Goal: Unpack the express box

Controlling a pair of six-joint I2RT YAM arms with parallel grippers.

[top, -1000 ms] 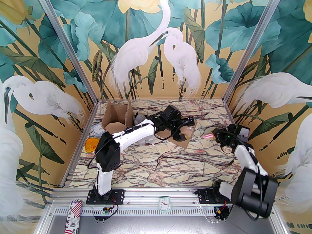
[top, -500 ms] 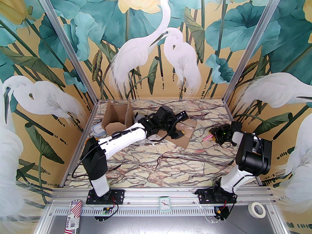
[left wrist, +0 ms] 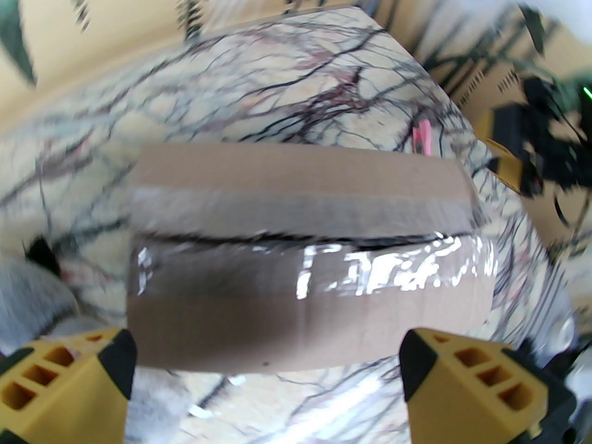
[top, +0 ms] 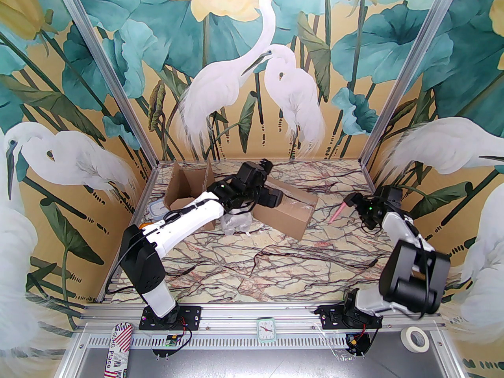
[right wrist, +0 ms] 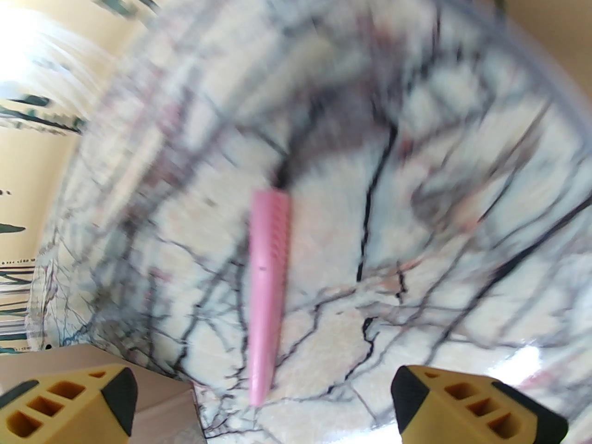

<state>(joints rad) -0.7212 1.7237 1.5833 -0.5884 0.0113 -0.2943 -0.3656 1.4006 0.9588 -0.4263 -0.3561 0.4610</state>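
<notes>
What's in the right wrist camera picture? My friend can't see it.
A slim pink pen-shaped tool shows between the two yellow fingers of the open right hand, with the marble-patterned table behind it. A brown cardboard box corner pokes in at the bottom left.

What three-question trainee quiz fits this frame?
1. True or false: the left hand and the right hand are both open.
2. What shows between the right hand's fingers? A) spoon B) pink tool C) sponge
3. What is directly in front of the left hand?
Key: 1 true; 2 B; 3 the taped cardboard box.
</notes>
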